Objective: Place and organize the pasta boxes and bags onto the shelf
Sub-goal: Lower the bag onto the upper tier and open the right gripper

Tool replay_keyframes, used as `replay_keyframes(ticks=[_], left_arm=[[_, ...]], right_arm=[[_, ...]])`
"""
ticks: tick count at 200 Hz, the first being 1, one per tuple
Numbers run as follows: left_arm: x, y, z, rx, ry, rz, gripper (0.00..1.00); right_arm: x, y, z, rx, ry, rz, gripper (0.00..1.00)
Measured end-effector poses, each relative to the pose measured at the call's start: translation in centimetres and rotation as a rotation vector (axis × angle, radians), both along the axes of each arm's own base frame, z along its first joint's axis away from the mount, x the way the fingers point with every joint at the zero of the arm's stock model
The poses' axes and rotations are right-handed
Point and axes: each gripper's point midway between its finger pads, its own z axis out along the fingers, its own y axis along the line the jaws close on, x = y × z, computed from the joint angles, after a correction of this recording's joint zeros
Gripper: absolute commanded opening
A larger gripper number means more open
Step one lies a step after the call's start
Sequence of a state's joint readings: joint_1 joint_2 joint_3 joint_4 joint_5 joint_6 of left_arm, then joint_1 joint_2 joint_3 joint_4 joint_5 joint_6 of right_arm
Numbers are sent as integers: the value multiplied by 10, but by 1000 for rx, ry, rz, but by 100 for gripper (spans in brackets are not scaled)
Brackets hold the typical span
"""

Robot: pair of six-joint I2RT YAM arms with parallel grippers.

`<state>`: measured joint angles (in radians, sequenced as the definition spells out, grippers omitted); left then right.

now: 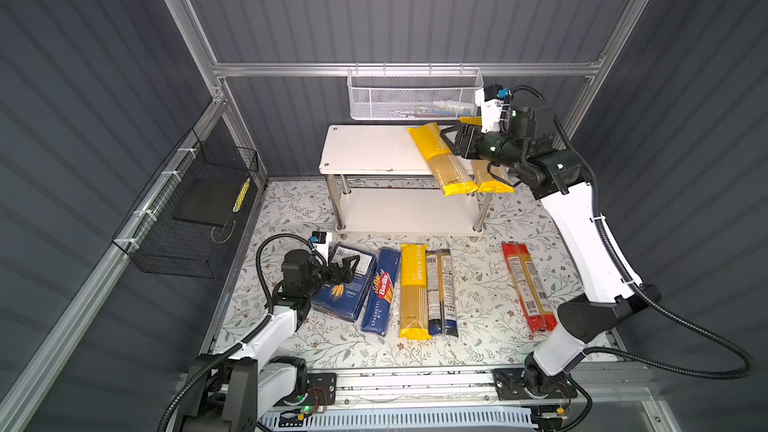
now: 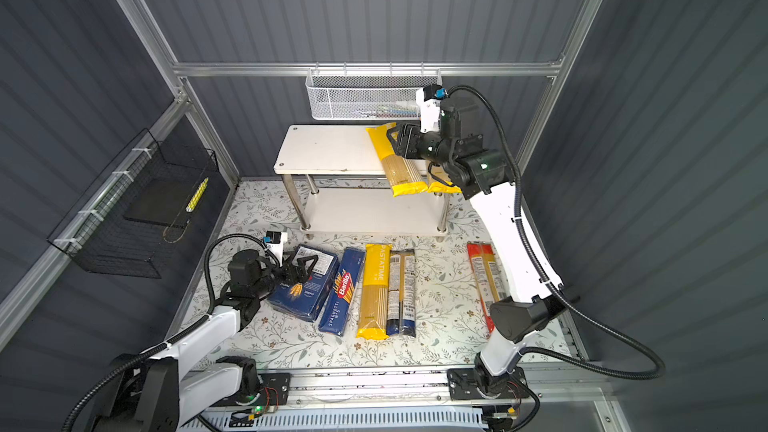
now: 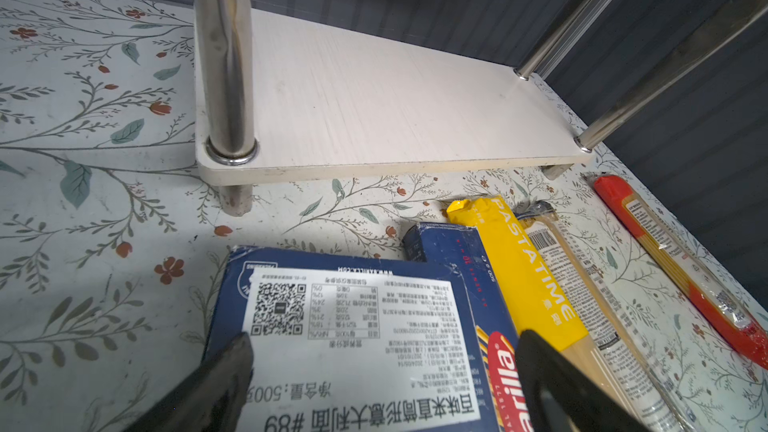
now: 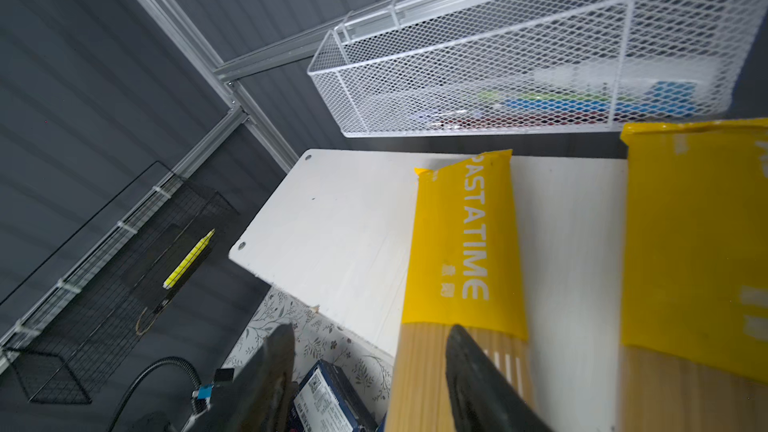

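1. My right tool is over the right end of the shelf's top board, jaws apart. In the right wrist view one finger sits over a yellow bag and the other is off its left edge, so nothing is clamped.
2. That yellow bag lies on the top board, running far to near, with its near end sticking out past the front edge.
3. A second bag, also yellow, lies just right of it and points the same way. My arm partly hides it.
4. My left tool is held with its jaws spread over the wide box at the near left of the counter. I cannot tell whether it touches the box.
5. The rest lies on the counter in front of the shelf. From the left come the wide box, the slim box touching it, a third yellow bag, then a dark bag against that one.
6. The red bag lies well apart to the right, near my right arm.
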<state>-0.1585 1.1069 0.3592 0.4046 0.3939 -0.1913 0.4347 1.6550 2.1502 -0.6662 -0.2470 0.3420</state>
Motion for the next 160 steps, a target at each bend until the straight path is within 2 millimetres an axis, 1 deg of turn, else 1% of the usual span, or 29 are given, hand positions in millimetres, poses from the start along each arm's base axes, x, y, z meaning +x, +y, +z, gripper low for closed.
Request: replay_keyframes(ticks=[15, 28, 40, 53, 75, 97, 122, 160], left_arm=[[0, 0, 0, 0, 0, 0, 99], [0, 0, 0, 0, 0, 0, 99], [0, 0, 0, 0, 0, 0, 99], [0, 0, 0, 0, 0, 0, 99], [0, 0, 0, 0, 0, 0, 99], [0, 0, 0, 0, 0, 0, 99], [0, 0, 0, 0, 0, 0, 99], [0, 0, 0, 0, 0, 0, 99]], right_arm=[[-25, 4, -1, -41, -21, 40, 61], [-48, 4, -8, -76, -29, 70, 61], [-68, 1, -18, -107, -23, 87, 62], [-84, -7, -31, -136, -13, 86, 62], [-102, -19, -50, -182, -2, 63, 63], [-111, -23, -65, -213, 18, 56, 63], [-109, -24, -77, -231, 43, 50, 64], [-106, -19, -83, -234, 58, 65, 64]])
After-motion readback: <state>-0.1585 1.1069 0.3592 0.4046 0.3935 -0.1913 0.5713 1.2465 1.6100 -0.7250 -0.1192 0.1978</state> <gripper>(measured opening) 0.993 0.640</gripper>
